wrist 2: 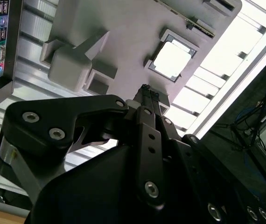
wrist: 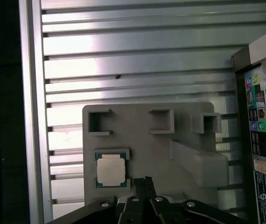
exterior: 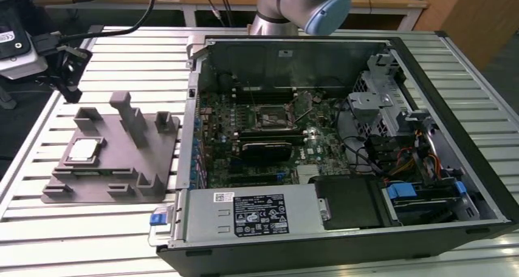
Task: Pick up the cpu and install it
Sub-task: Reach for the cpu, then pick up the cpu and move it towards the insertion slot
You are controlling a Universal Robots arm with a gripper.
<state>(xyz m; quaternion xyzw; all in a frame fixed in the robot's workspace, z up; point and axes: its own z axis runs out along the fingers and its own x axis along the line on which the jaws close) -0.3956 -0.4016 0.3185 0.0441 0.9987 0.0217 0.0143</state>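
The gripper (wrist: 145,181), closed narrow and holding nothing, is hovering over the grey tray (wrist: 137,140) near the cpu (wrist: 110,170), which is lying silver-side up in 1 recess, located for pickup.
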